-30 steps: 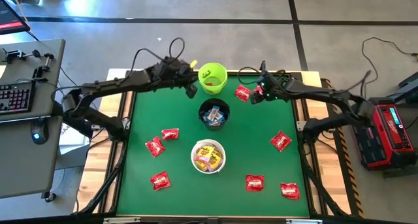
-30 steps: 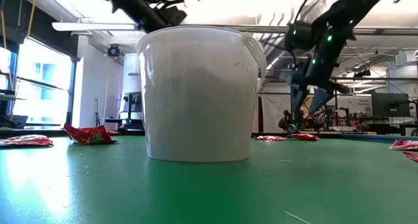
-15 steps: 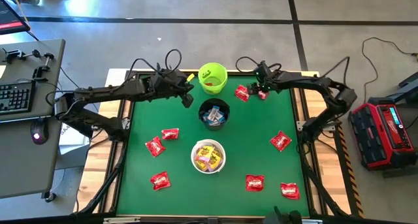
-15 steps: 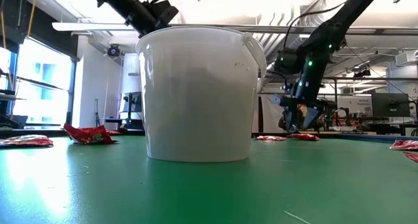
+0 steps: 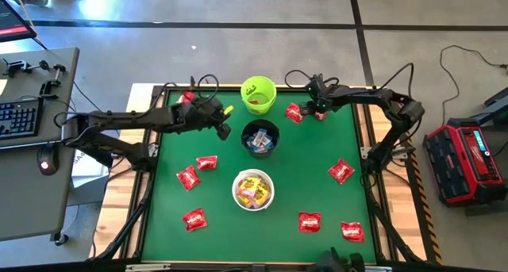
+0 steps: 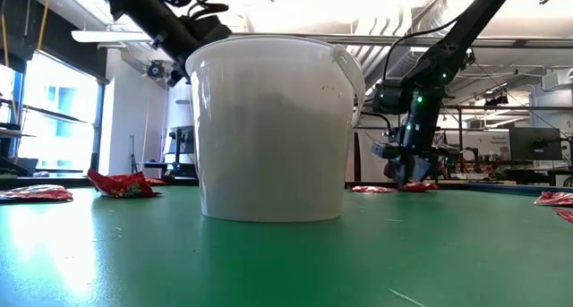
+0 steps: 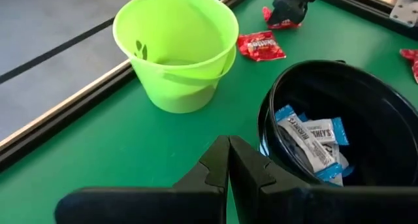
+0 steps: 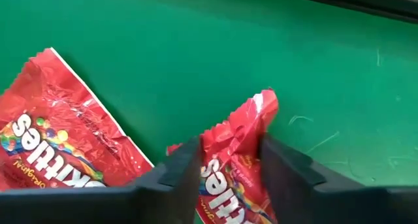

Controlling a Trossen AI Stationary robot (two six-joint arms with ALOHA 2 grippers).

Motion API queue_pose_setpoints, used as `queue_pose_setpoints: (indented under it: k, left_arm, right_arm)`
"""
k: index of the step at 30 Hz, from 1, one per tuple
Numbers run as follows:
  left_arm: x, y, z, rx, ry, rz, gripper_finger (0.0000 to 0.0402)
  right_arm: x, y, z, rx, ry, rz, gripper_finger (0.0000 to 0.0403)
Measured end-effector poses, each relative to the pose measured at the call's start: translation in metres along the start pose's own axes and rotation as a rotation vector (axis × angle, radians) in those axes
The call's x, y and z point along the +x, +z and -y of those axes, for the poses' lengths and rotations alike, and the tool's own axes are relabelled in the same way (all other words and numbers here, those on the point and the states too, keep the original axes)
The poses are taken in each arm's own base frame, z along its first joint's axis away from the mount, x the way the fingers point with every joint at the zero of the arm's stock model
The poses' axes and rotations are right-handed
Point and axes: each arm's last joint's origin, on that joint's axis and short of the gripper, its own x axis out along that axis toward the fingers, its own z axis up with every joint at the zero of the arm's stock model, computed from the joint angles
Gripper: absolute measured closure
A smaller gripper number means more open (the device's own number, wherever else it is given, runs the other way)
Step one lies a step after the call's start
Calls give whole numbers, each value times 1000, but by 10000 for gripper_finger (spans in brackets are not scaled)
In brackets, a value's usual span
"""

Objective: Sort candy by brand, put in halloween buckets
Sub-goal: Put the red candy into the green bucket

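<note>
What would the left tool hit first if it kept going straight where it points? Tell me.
Probably the black bucket: the shut left tool points at its near rim, with the green bucket farther on to one side. Depth is hard to judge.

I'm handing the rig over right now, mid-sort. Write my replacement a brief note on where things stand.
Right gripper: at the far edge of the table, fingers pinching a red packet; another red packet lies beside it.
Left gripper: shut, empty, near the black bucket.
Done: blue-and-white candy in black, yellow candy in the white bucket.
Left: seven red packets spread over the table, plus these two; the green bucket seems theirs.
</note>
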Motion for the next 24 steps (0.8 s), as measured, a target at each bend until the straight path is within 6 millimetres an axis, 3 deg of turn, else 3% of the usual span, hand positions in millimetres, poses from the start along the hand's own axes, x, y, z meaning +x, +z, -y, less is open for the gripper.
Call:
queue_pose_setpoints:
  k: [8,12,17,24]
  left_arm:
    - [-15,-13,-4,-40,35,46,401]
    - [-19,-31,-8,-98,6,91,401]
    - [-25,-51,-11,-149,-47,155,401]
    - [-37,-66,-14,-117,-83,183,401]
  right_arm:
    - [-2,0,0,-58,-4,3,382]
    - [-14,-1,-2,-93,9,-5,396]
    - [-49,11,-16,-155,45,36,401]
    - [-114,34,-58,-237,158,172,402]
